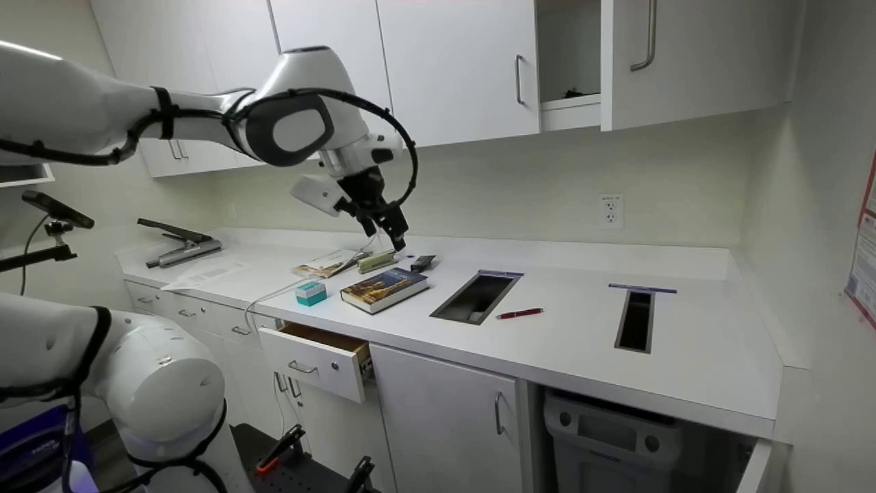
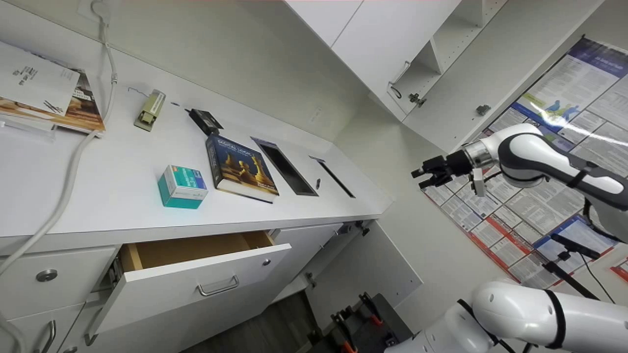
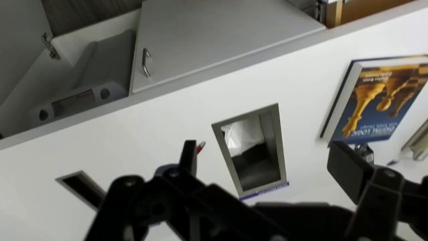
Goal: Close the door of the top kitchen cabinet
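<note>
Although the top kitchen cabinet (image 1: 571,115) and its door (image 1: 705,58) are chopped off up top in both exterior views, the door can be seen swung open above the counter (image 1: 568,349). The gripper (image 3: 269,164) is held clear of that door with fingers (image 3: 347,170) spread wide, and in the wrist view the red pen (image 3: 200,147) is mostly blocked by one of those, while the pale stuff (image 3: 244,134) inside the wider cutout (image 3: 280,144) can't really be made out.
</note>
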Motion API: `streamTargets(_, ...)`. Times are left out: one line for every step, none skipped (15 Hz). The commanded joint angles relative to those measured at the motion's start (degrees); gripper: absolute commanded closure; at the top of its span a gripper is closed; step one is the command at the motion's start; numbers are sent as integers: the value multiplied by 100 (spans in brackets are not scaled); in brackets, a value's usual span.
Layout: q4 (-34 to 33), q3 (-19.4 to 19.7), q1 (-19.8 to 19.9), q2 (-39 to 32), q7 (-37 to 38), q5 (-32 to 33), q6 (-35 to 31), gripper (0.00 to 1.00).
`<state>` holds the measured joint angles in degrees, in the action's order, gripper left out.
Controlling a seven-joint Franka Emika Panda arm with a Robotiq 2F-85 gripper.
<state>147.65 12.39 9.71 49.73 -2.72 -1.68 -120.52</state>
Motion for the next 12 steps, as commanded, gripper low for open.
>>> streamTargets(-469, 130, 225, 378, 180, -160, -111, 0)
streamTargets(-684, 209, 296, 408, 251, -183, -101, 0)
streamTargets(-888, 307, 362, 413, 304, -207, -115, 0)
streamTargets(-1057, 383, 437, 405, 376, -220, -176, 0)
streamTargets(-1247, 484, 533, 360, 456, -198, -221, 0)
streamTargets(-1385, 572, 620, 322, 544, -186, -319, 0)
streamTargets(-1445, 596, 769, 268, 624, -87, -489, 0)
streamTargets(-1246, 588, 573, 468, 396, -133, -250, 0)
streamTargets(-1327, 646, 656, 456, 409, -126, -325, 0)
streamTargets(-1364, 677, 702, 444, 412, -123, -337, 0)
streamTargets(-1370, 681, 722, 431, 418, -121, -349, 0)
streamTargets(-1370, 674, 725, 415, 430, -122, -355, 0)
